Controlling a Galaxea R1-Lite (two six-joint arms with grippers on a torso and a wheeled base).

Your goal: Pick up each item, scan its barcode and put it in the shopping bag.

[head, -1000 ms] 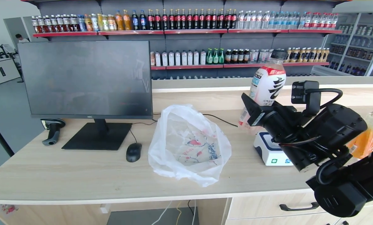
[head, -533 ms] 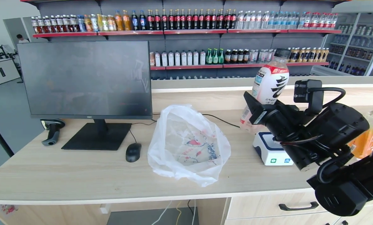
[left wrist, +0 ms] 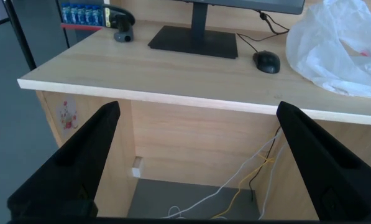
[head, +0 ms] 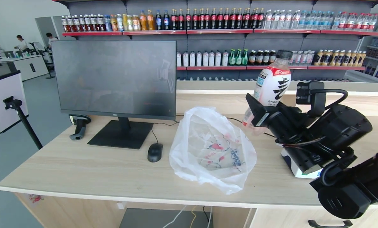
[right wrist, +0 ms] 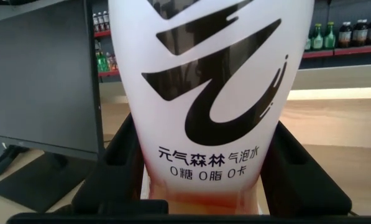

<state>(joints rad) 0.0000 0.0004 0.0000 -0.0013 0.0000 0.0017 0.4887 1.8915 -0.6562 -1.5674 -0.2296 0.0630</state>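
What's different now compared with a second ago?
The head view shifted left, so the whole counter slid right in the picture. The right gripper, shut on the pink-and-white plastic drink bottle, carried it from above the white scanner box toward the translucent plastic shopping bag. The bag, black monitor and black mouse kept their places.

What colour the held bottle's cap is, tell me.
The cap of the bottle is black or very dark grey; the head view shows it best.

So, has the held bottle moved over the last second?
Yes. The camera shifted too, but against the shopping bag the bottle has gone leftward, off the scanner, its base now by the bag's right edge.
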